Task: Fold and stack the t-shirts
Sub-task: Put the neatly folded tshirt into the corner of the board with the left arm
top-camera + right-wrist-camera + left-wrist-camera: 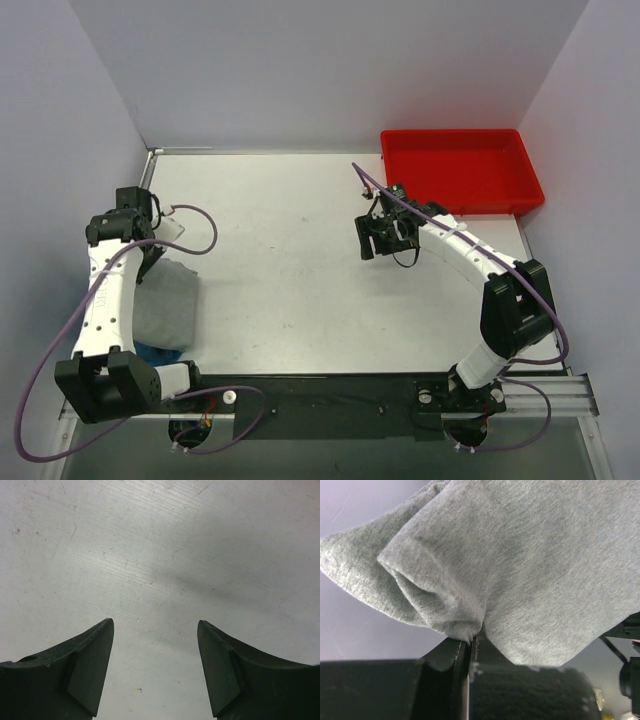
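Fig.: your left claw [471, 642] clamps the grey t-shirt [530, 570], 9 o'clock | right claw [155, 627] wide, empty | cloth looks soft, light: take hems.

The grey t-shirt [168, 302] is folded into a compact rectangle. One edge is clamped in the left gripper [472, 641], and a corner [425, 595] droops. A blue garment [160, 352] lies partly covered beneath it, near the table's [290, 290] left edge.

White arms [103, 295] with black joints [515, 305], purple cables [214, 232], dark wedge-shaped jaws.
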`<state>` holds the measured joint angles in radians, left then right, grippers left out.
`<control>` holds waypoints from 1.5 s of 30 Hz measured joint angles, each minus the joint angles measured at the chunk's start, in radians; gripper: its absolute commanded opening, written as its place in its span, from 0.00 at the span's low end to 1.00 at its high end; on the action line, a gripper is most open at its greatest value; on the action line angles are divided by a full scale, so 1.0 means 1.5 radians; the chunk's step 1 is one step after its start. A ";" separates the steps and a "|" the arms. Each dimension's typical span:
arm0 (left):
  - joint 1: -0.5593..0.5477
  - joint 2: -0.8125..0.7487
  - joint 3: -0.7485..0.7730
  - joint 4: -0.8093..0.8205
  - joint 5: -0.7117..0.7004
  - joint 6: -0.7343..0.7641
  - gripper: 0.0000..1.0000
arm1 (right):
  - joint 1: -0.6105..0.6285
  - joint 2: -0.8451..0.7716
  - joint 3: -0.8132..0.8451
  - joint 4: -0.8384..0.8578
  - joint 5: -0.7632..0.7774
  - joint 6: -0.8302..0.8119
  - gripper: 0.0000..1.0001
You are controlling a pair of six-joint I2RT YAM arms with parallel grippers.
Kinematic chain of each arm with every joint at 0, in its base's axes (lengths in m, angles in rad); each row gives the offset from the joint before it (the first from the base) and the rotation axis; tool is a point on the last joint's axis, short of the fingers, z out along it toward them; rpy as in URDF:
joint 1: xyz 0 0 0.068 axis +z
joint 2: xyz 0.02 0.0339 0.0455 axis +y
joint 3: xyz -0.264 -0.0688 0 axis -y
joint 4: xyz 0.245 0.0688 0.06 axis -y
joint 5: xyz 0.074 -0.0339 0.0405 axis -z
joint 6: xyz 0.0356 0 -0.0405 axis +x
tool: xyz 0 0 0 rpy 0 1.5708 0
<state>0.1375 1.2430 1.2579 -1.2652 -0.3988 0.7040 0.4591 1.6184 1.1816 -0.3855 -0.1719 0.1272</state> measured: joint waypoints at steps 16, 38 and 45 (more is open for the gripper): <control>0.059 0.118 -0.144 0.264 -0.162 0.098 0.00 | -0.001 0.002 0.000 0.000 0.001 -0.018 0.63; 0.088 0.158 -0.258 0.472 -0.333 0.163 0.86 | -0.005 0.002 0.000 0.000 0.005 -0.026 0.63; 0.084 0.164 -0.010 0.251 -0.155 0.033 0.19 | -0.005 0.002 -0.001 0.000 0.005 -0.027 0.63</control>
<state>0.2638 1.4883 1.2427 -0.8886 -0.6315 0.7540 0.4515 1.6218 1.1805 -0.3859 -0.1642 0.0872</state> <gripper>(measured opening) 0.427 0.629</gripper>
